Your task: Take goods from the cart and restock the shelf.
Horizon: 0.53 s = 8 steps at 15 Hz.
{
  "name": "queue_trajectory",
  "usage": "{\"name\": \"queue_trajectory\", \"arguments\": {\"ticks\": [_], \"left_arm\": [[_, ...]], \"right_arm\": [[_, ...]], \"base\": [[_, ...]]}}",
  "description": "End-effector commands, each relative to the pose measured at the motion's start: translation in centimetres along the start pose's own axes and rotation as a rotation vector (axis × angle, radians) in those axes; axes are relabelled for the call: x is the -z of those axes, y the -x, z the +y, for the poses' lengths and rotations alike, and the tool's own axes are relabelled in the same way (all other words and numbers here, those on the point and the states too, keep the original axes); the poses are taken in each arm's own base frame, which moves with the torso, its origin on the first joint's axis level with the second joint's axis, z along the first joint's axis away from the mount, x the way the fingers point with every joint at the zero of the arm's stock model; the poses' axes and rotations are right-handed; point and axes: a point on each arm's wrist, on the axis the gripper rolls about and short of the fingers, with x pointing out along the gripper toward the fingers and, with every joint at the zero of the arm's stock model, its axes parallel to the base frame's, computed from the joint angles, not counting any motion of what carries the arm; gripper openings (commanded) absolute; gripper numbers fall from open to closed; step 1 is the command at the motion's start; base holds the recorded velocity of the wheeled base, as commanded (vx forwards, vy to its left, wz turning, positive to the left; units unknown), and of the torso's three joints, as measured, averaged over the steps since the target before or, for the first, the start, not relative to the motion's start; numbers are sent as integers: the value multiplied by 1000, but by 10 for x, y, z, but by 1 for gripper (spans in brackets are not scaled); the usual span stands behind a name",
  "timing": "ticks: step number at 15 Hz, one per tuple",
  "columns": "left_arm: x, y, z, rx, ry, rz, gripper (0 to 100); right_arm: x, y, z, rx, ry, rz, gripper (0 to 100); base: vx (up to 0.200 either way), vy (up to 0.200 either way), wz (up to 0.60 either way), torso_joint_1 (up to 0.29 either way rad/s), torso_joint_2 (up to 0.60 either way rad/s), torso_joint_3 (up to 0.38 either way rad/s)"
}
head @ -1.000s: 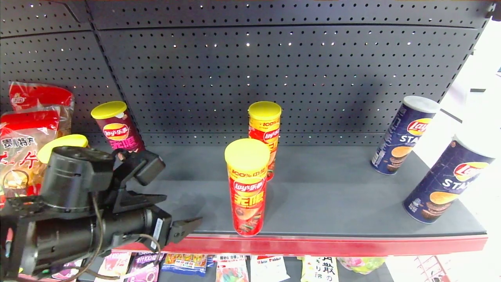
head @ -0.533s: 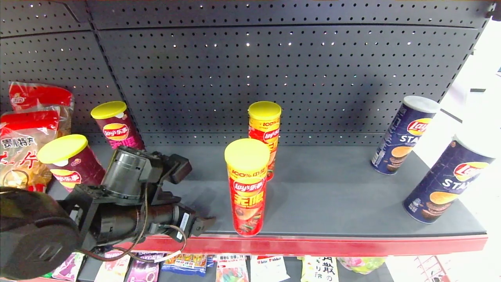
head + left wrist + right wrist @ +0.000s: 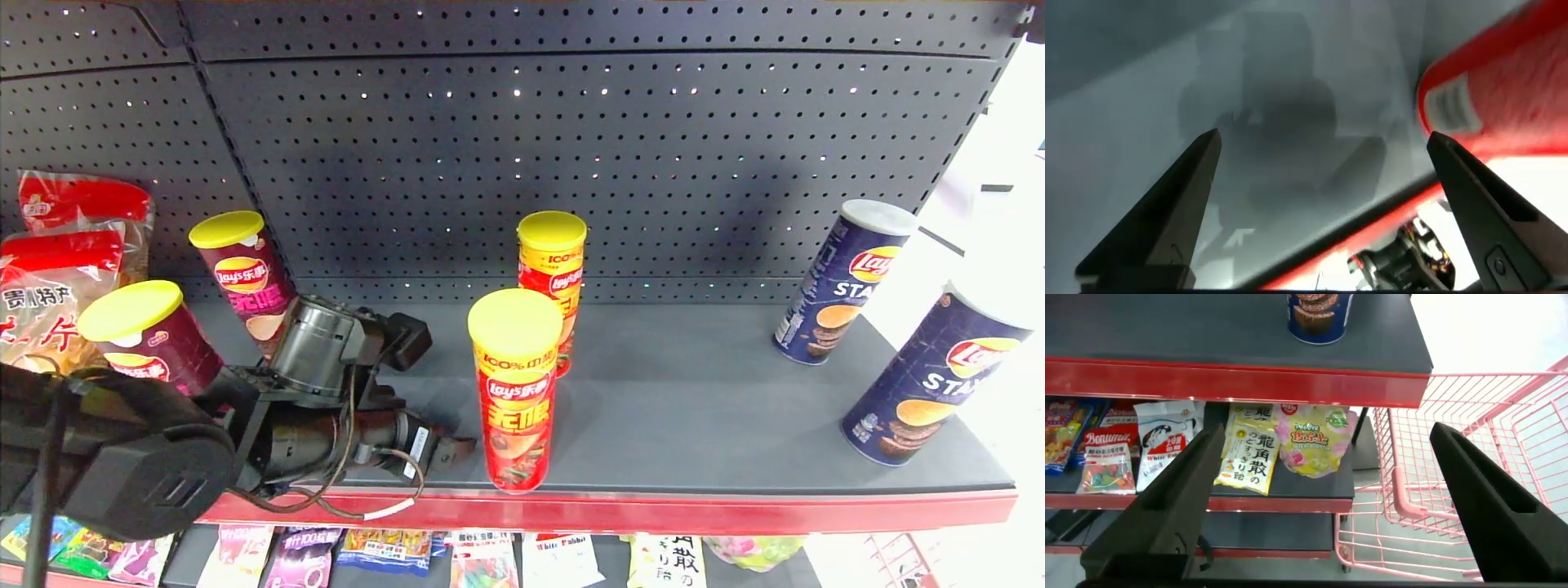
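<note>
On the dark shelf, a red chip can with a yellow lid stands at the front edge, and a second red can stands behind it. My left gripper lies low over the shelf front, just left of the front red can. In the left wrist view this gripper is open and empty, with the red can close beside one finger. My right gripper is open and empty, below the shelf front, with the pink cart beyond it.
Two maroon cans and snack bags stand at the shelf's left. Two blue cans stand at the right. The lower shelf holds several packets. Bare shelf lies between the red and blue cans.
My left arm has moved right along the shelf front, bringing its gripper close to the front red can. The front maroon can, earlier hidden by the arm, now shows.
</note>
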Motion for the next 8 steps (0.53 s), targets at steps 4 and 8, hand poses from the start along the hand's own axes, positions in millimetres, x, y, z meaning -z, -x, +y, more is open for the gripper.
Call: {"name": "queue_trajectory", "arguments": {"ticks": [4, 8], "left_arm": [[1, -11, -6, 17, -14, -2, 100], [-4, -17, -8, 19, -15, -10, 100]], "right_arm": [[0, -1, 0, 0, 3, 6, 100], [0, -1, 0, 0, 3, 6, 100]], "base": [[0, 0, 0, 0, 0, 0], [0, 0, 0, 0, 0, 0]]}}
